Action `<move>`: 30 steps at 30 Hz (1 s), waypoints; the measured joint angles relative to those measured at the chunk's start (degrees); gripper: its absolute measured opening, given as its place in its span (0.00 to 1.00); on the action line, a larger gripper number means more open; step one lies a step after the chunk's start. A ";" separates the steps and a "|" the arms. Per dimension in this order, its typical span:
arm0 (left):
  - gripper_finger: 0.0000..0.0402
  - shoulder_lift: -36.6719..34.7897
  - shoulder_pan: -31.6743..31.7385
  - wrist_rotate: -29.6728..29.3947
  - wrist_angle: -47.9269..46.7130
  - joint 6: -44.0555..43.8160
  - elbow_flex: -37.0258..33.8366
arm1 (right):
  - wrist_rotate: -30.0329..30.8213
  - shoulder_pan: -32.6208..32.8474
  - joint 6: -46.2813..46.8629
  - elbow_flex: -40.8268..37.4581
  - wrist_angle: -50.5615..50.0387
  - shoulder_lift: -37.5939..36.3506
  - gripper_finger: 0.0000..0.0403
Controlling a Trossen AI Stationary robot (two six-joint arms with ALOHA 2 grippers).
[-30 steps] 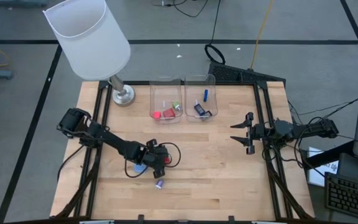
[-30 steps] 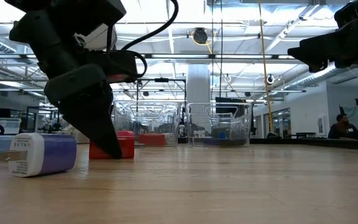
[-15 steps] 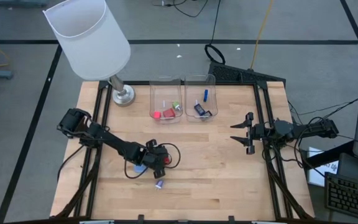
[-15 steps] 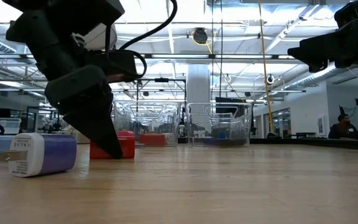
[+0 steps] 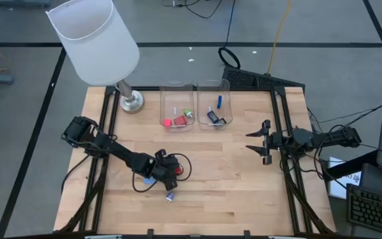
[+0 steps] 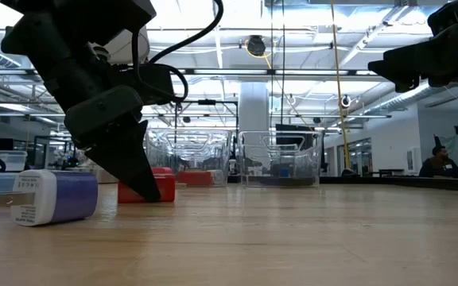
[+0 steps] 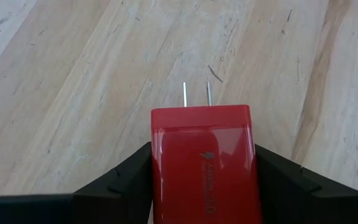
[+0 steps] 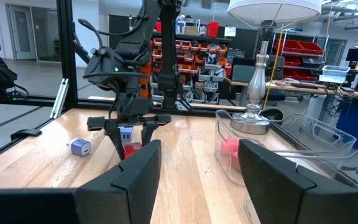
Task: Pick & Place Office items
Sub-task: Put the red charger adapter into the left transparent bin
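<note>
Red charger [image 7: 202, 163], prongs pointing forward along the fingers' line, lies on the surface, flanked by the left gripper [image 5: 168, 168] fingers, seemingly clenched on it; right gripper [image 5: 260, 141], spread, waits well apart.

Left end effector [image 5: 169, 170]: low over tabletop [image 5: 231, 179], red item [image 5: 176, 170] at its tip, purple-white charger [image 5: 170, 196] just beside; right end effector [image 5: 257, 142] well apart, fingers spread.

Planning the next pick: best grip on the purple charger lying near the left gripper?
Judging from its pose, grip the purple charger across its flat body sides, coming from above; it lies flat with its prongs pointing sideways, so avoid the prong end.
</note>
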 joint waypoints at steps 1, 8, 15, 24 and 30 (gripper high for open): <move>0.55 0.00 0.00 0.00 0.14 0.15 0.00 | 0.00 0.00 0.00 0.00 -0.02 -0.01 0.52; 0.53 -1.04 -0.20 0.49 6.72 6.63 -0.28 | 0.00 -0.01 -0.01 0.00 -0.02 -0.02 0.51; 0.54 -6.59 -0.33 1.05 7.57 10.71 -0.22 | 0.00 0.00 -0.01 0.00 -0.02 -0.02 0.51; 0.53 -13.55 -0.06 -2.55 8.51 15.94 -0.20 | 0.00 -0.02 0.01 0.00 0.00 -0.02 0.51; 0.57 -17.83 0.04 -3.15 11.42 19.82 -0.07 | 0.00 0.00 -0.01 0.00 0.00 -0.02 0.52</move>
